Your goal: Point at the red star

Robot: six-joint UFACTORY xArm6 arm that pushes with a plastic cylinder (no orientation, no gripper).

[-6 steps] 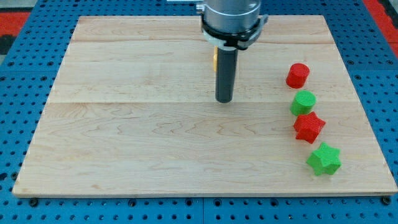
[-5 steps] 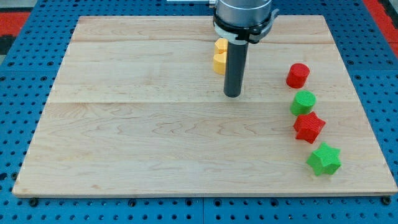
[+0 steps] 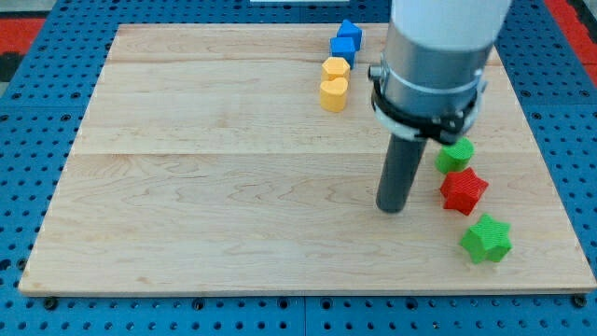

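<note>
**Tip just left of the red star – overshoot is the main risk**

My tip (image 3: 393, 207) sits on the wooden surface (image 3: 205, 187), just beside the red star (image 3: 463, 190) on the view's left, with a narrow strip of bare wood between them – apart, not touching. The end effector is a plain rod: no jaws, nothing to part, close or clamp, so it carries nothing.

The red star lies near the surface's right edge, in a column of blocks: a green block (image 3: 457, 153) just above it, partly covered by the arm, shape not fully clear, and a green star (image 3: 486, 239) below and slightly right. At the view's top centre sit two yellow blocks (image 3: 333, 82), a heart and a hexagon above it, with two blue blocks (image 3: 345, 41) above them, well apart from the tip.

What could go wrong, as I judge it:
- Any further travel rightward could nudge the star – the gap is small and the task is pointing, not pushing.
- A shoved star could knock the green block above it or the green star below; the column is tight.
- The right edge of the surface is near, so a hard push could carry blocks towards it.
- The arm body hides the area above the green block; anything there cannot be checked, and a contact there would go unseen.
- A drift up or down could leave the tip nearer a green block, making the pointing ambiguous.

Containers: none in view – blocks lie loose on the surface.
</note>
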